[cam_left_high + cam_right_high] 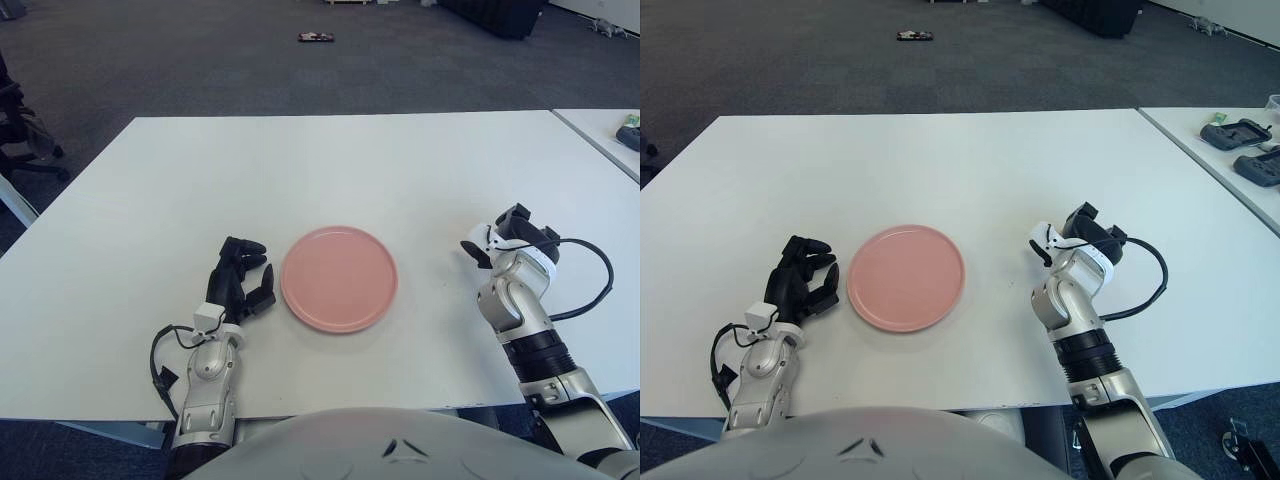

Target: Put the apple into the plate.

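On the white worktop (330, 160), the right hand (508, 238) is curled down well right of the round pink plate (338, 278); any apple beneath is hidden, grasp unconfirmed. Advise securing hold before lifting. Left hand (240, 275) idles beside the plate's left.

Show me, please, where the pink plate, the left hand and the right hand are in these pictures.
pink plate (338, 315): left eye view, near rim.
left hand (240, 277): left eye view, middle of the hand.
right hand (1076, 235): right eye view, middle of the hand.
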You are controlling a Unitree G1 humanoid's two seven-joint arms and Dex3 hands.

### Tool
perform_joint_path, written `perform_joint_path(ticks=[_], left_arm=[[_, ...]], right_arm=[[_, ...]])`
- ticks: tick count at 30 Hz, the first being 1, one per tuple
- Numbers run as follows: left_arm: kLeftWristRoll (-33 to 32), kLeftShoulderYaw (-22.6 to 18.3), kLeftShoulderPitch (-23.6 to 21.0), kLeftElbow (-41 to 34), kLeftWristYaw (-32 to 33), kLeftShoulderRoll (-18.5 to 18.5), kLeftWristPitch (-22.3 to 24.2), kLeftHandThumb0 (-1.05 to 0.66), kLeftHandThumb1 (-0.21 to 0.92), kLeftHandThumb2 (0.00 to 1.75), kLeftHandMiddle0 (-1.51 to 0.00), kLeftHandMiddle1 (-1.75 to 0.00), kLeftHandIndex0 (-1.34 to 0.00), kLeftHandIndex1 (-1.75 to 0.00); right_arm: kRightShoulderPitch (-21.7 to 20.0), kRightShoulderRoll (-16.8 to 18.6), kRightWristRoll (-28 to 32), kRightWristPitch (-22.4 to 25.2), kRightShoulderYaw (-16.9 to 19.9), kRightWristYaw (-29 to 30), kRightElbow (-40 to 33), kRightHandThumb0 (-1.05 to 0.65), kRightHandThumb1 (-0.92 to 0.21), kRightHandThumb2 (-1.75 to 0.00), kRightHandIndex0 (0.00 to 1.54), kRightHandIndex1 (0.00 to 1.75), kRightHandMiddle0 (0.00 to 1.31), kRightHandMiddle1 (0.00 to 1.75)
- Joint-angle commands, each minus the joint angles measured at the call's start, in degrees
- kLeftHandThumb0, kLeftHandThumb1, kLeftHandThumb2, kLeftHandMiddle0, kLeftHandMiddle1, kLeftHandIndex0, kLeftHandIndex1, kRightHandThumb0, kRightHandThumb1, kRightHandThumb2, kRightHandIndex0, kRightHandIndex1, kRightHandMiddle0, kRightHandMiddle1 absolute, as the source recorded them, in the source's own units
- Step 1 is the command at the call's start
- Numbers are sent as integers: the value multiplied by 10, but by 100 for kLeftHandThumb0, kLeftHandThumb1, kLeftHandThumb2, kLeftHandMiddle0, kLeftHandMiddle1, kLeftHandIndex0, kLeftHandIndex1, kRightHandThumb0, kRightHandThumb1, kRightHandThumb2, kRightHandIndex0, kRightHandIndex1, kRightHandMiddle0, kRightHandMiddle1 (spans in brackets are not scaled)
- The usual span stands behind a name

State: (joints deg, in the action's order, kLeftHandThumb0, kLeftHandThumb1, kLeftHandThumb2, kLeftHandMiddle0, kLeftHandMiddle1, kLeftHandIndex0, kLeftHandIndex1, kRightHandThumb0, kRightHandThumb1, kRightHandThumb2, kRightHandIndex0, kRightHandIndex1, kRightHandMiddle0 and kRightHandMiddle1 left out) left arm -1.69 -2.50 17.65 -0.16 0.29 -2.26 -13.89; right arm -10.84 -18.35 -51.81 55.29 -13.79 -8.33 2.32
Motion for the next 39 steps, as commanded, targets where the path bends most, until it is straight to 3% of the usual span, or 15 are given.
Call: perform_joint_path(ticks=[1, 3, 8, 22, 24, 26, 29, 39], left_arm=[[-1, -1, 10, 11, -3, 4, 12, -1, 57, 95, -45, -152, -34, -175], [-2, -1, 9, 12, -3, 4, 12, -1, 57, 94, -45, -152, -34, -175], [0, -1, 10, 11, -1, 4, 14, -1, 58, 93, -45, -152, -33, -175], [9, 1, 12, 1, 6, 5, 31, -1, 60, 91, -45, -151, -32, -175], [9, 1, 12, -1, 8, 5, 33, 0, 60, 91, -45, -151, -31, -175], [9, 2, 13, -2, 8, 4, 35, 0, 60, 90, -45, -151, -31, -175], [9, 2, 14, -4, 8, 4, 37, 0, 61, 90, -45, -151, -31, -175], [9, 4, 13, -4, 8, 3, 35, -1, 60, 92, -43, -153, -32, -175]], right_arm=[[28, 12, 27, 30, -14, -37, 24, -65, -50, -98, 8, 112, 27, 175], [26, 13, 27, 34, -16, -34, 26, -53, -48, -107, 10, 113, 40, 175], [21, 17, 34, 19, -8, -6, 47, -47, -41, -119, 16, 114, 52, 175], [55, 18, 43, -85, 13, 108, 47, -45, -41, -119, 25, 116, 53, 175], [61, 17, 45, -102, 15, 119, 43, -45, -41, -120, 31, 141, 54, 175], [67, 16, 47, -116, 18, 127, 36, -24, -31, -129, 52, 147, 54, 175], [72, 18, 49, -133, 23, 137, 31, -8, -13, -150, 74, 160, 56, 175], [85, 57, 88, -182, 73, 210, 14, -1, -3, -165, 85, 172, 59, 175]])
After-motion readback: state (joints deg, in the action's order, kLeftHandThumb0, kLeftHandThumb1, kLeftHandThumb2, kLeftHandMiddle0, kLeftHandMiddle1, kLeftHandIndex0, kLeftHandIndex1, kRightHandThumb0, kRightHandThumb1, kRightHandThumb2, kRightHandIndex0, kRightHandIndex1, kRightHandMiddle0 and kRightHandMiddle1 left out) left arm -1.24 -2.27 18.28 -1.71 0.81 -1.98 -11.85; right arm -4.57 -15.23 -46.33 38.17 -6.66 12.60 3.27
